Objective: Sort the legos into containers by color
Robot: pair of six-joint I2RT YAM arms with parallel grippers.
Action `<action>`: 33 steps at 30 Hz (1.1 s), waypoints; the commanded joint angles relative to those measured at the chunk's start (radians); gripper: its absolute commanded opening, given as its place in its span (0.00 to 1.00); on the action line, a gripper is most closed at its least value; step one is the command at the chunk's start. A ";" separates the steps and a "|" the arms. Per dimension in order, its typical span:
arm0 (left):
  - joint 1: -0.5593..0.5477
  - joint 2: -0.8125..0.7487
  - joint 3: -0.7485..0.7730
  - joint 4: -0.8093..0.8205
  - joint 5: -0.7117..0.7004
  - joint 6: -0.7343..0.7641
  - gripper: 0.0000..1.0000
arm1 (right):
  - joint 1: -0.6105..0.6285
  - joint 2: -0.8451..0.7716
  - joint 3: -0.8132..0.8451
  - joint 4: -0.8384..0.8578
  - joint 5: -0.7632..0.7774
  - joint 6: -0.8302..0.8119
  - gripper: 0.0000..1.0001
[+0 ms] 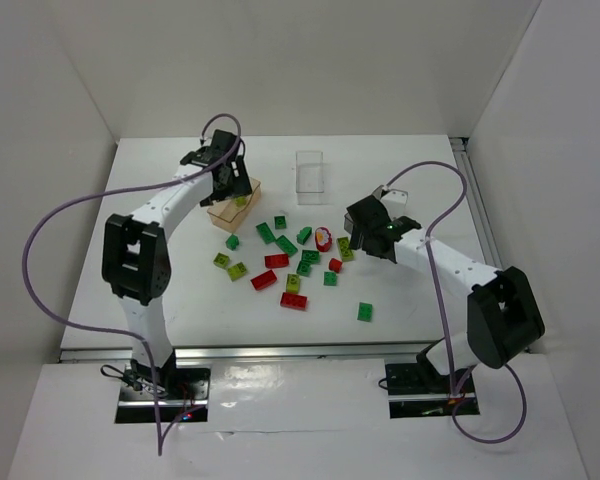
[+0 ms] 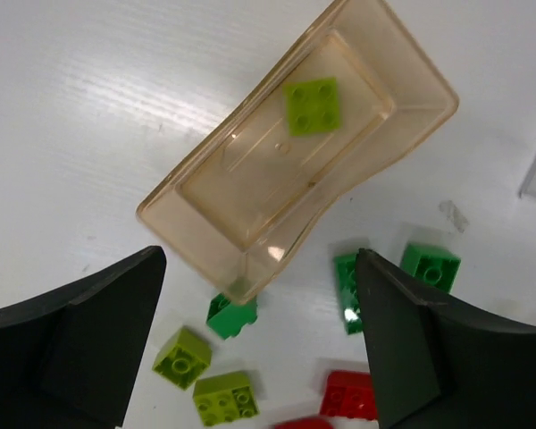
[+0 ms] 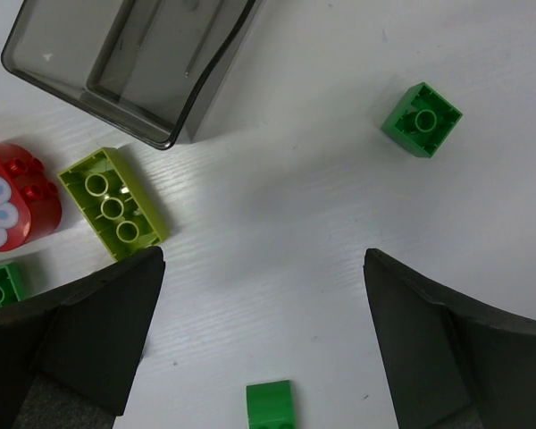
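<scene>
Left gripper [image 2: 261,304] fingers spread wide, empty, above orange-tan container [image 2: 250,179]; one yellow-green lego [image 2: 313,105] lies inside. Right gripper [image 3: 263,286] likewise spread, empty, near smoky grey container [image 3: 134,63]. Other legos [image 1: 276,261] scattered on table [image 1: 230,310]; clear container [image 1: 309,172] beyond them.

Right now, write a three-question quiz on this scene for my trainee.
1. True or false: the left fingers are shut on a brick.
2. The orange-tan container holds: A) a red brick; B) one yellow-green brick; C) nothing.
3. Which container stands at the far side of the table with no arm over it?
Key: 1 false, they stand open and empty; 2 B; 3 the clear container.
</scene>
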 commanded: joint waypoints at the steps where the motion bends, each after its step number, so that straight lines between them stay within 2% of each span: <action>1: -0.015 -0.213 -0.129 -0.017 0.018 0.016 0.95 | 0.011 -0.032 0.016 -0.022 -0.021 0.021 1.00; 5: -0.015 -0.368 -0.386 -0.005 0.047 -0.032 0.88 | 0.011 -0.042 0.016 0.011 -0.042 0.030 1.00; 7: -0.015 -0.408 -0.529 0.033 0.057 -0.066 0.88 | 0.011 -0.042 0.004 0.032 -0.056 0.019 1.00; 10: -0.015 -0.432 -0.641 0.103 0.095 -0.095 0.87 | 0.020 -0.033 0.004 0.042 -0.067 0.019 1.00; 15: -0.015 -0.370 -0.665 0.190 0.129 -0.095 0.87 | 0.020 -0.007 0.030 0.018 -0.091 0.019 1.00; 21: -0.015 -0.285 -0.646 0.209 0.094 -0.095 0.80 | 0.020 -0.016 0.019 0.027 -0.101 0.028 1.00; 26: -0.015 -0.252 -0.625 0.196 0.072 -0.106 0.70 | 0.020 -0.016 0.019 0.018 -0.081 0.028 1.00; 28: -0.015 -0.252 -0.625 0.196 0.063 -0.106 0.63 | 0.020 -0.016 0.010 0.018 -0.072 0.028 1.00; 31: -0.015 -0.280 -0.625 0.184 0.054 -0.106 0.52 | 0.020 -0.016 0.001 0.028 -0.072 0.028 1.00; 33: -0.015 -0.319 -0.625 0.172 0.045 -0.106 0.50 | 0.020 -0.007 0.001 0.028 -0.081 0.028 1.00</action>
